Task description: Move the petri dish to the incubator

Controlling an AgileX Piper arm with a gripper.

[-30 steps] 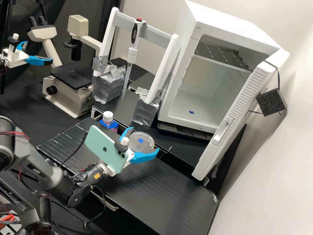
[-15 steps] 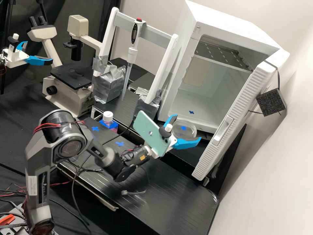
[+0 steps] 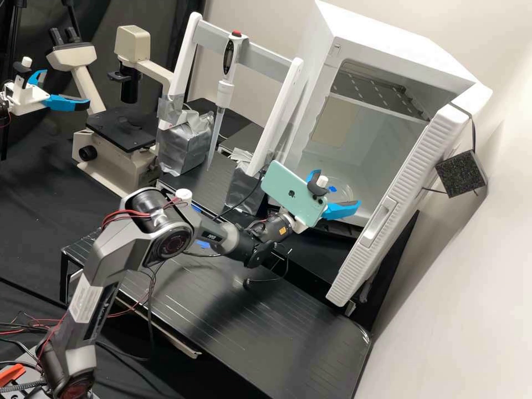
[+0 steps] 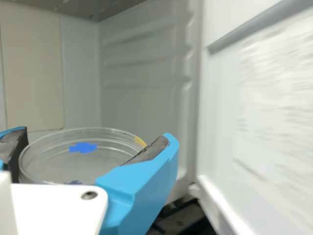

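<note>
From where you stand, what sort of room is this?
Probably a biology lab: there's a microscope, a pipette on a rack, and a petri dish between the hand's blue fingers.

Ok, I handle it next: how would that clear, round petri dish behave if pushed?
The petri dish is probably stiff, its rim evenly round within the white, blue-fingered pincer. Thin, clear walls suggest it's light, perhaps brittle. Being low and wide, it would likely slide rather than tip.
</note>
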